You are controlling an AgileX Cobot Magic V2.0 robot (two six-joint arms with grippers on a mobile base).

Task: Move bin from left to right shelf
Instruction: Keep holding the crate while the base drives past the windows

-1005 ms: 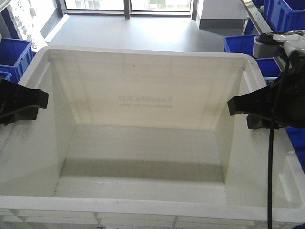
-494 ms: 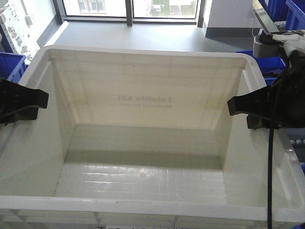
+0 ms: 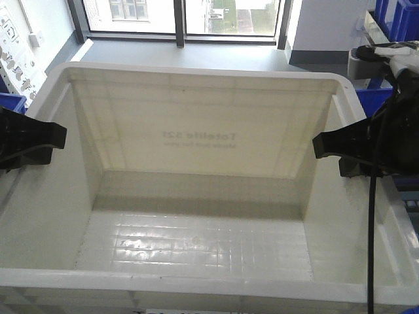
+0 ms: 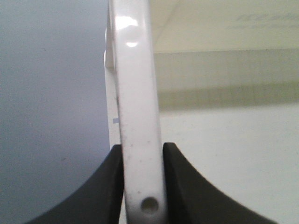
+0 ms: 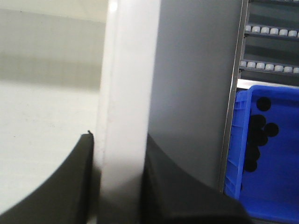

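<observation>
From my console, the large white rectangular plastic tote [image 3: 196, 98] fills nearly the whole front view. Its open top faces me and its ribbed rim runs along the 6 o'clock edge. Black lettering shows reversed through the far wall at 12 o'clock. I cannot tell what, if anything, the tote rests on.

The left pincer [image 4: 141, 151] sits at 9 o'clock on the tote. In its wrist view the two black fingers straddle the white rim, one on each face, pressed against the plastic with no gap showing. The right pincer [image 5: 119, 140] is at 3 o'clock, and its black fingers are likewise closed tight on the opposite rim, one inside the tote and one outside.

A black cable [image 3: 372, 248] hangs down from the right arm at about 4 o'clock. Beyond the far wall lie grey floor [image 3: 196, 49] and a window [image 3: 177, 8]. In the right wrist view, a blue plastic crate [image 5: 275, 196] holding dark round pieces sits at 4 o'clock, under the roller rails [image 5: 271, 30] of a shelf at 2 o'clock.
</observation>
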